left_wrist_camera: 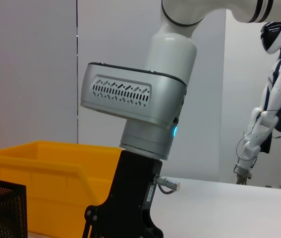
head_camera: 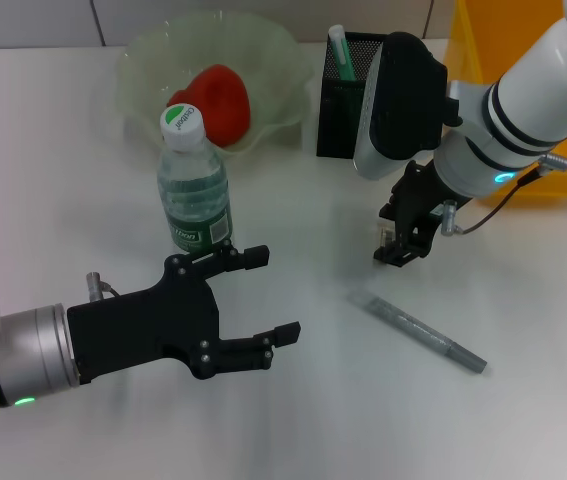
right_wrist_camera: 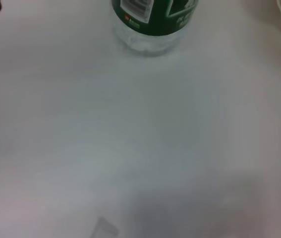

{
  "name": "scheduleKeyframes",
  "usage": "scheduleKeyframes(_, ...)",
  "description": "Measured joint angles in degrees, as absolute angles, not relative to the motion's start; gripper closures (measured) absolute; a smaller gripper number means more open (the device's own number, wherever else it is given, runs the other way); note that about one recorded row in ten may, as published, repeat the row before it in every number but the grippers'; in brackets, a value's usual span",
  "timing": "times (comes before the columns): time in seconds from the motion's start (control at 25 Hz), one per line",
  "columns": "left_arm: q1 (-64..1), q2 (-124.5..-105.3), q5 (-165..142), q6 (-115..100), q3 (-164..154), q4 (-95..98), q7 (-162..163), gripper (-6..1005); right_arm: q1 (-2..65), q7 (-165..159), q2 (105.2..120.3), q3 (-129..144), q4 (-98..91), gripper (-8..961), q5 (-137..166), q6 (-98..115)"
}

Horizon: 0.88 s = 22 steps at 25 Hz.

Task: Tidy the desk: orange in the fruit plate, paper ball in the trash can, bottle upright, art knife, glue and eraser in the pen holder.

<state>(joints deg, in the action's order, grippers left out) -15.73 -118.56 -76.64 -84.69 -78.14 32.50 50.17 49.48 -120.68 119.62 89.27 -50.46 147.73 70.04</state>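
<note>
The orange [head_camera: 219,102] lies in the fruit plate [head_camera: 268,55] at the back. The bottle [head_camera: 193,185] stands upright in front of it and also shows in the right wrist view [right_wrist_camera: 152,20]. My left gripper [head_camera: 273,295] is open and empty, just in front of and right of the bottle. My right gripper [head_camera: 398,245] hangs low over the table in front of the pen holder [head_camera: 348,100], part open around a small pale block, the eraser [head_camera: 382,233]. A green-and-white glue stick [head_camera: 338,45] stands in the pen holder. The grey art knife [head_camera: 418,330] lies on the table. The paper ball is out of view.
The yellow trash can [head_camera: 523,90] stands at the back right, behind my right arm, and shows in the left wrist view [left_wrist_camera: 46,183] beside the pen holder [left_wrist_camera: 1,208]. Another robot [left_wrist_camera: 274,99] stands far off.
</note>
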Motion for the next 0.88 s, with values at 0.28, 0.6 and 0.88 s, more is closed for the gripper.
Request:
scheduleKeyframes(0.28, -15.7, -118.56, -76.6, -84.6, -78.1, 32.5, 50.1, 140, 50.2, -120.8, 119.63, 90.5, -48.5, 473, 147.9, 69.4)
scheduleKeyframes(0.6, -15.6, -118.57, -76.6, -84.7, -78.1, 32.5, 50.1, 140, 49.0, -121.2, 119.46, 90.1, -52.3, 551, 147.7, 70.7)
scheduleKeyframes(0.88, -15.3, -118.56, -76.6, -84.8, -77.8, 32.5, 50.0, 140, 43.1, -124.8, 119.41, 86.8, -69.1, 565, 147.7, 71.2)
